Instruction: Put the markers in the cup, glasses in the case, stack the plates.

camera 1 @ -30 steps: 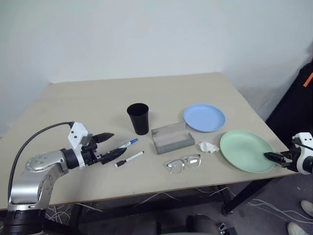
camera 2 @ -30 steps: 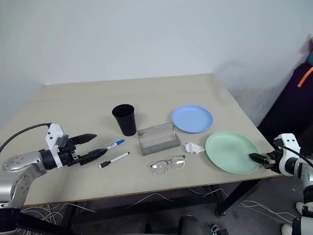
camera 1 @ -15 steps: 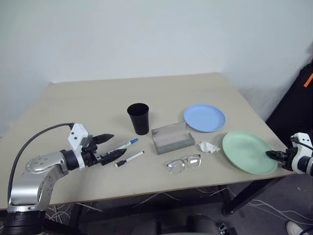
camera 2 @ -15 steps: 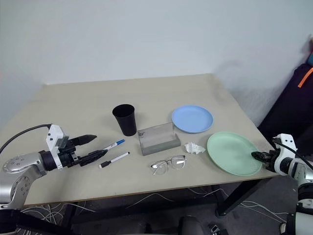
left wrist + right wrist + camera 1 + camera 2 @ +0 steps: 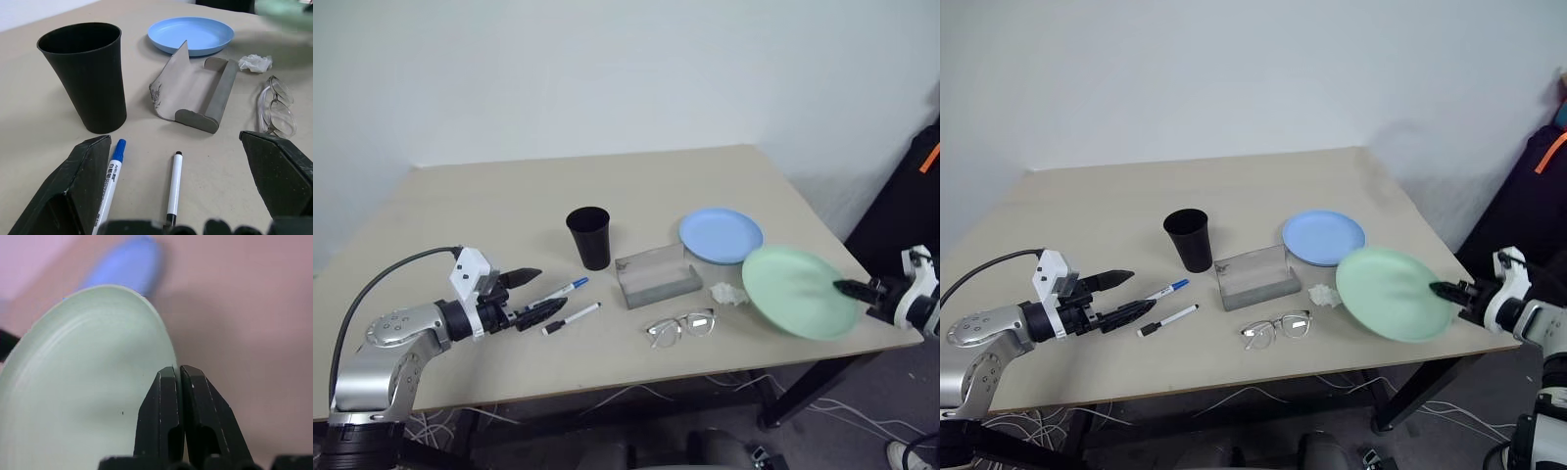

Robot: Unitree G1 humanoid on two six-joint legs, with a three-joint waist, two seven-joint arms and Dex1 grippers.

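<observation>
**Right gripper clamped on green plate; left gripper spread beside markers**

Lower left of the head view: the left gripper [image 5: 530, 294] hangs just above the beige rectangular tabletop [image 5: 489, 206], its two black fingers spread wide with nothing between them. Just right of its fingertips lie the two thin white markers, roughly parallel and close together: the blue-capped marker [image 5: 563, 288] farther back, the black-capped marker [image 5: 572, 318] nearer the front edge. Neither touches the gripper.

Centre of the frame: the plain black tapered plastic cup [image 5: 589, 236] stands upright, just behind the blue-capped marker. To its right, the grey rectangular hinged case [image 5: 656, 275] sits open, its lid raised. In front of the case lie the thin clear-framed glasses [image 5: 681, 327], lenses up, apart from the case.

Right of centre: the round light blue shallow plate [image 5: 721, 235] rests flat on the table behind the case's right end. A small crumpled white tissue [image 5: 727, 292] lies between case and green plate.

Right edge: the right gripper [image 5: 1443, 291] has its fingers pinched together on the rim of the round mint green shallow plate [image 5: 798, 292], which is tilted and raised off the table, its left edge over the tissue and near the blue plate.
</observation>
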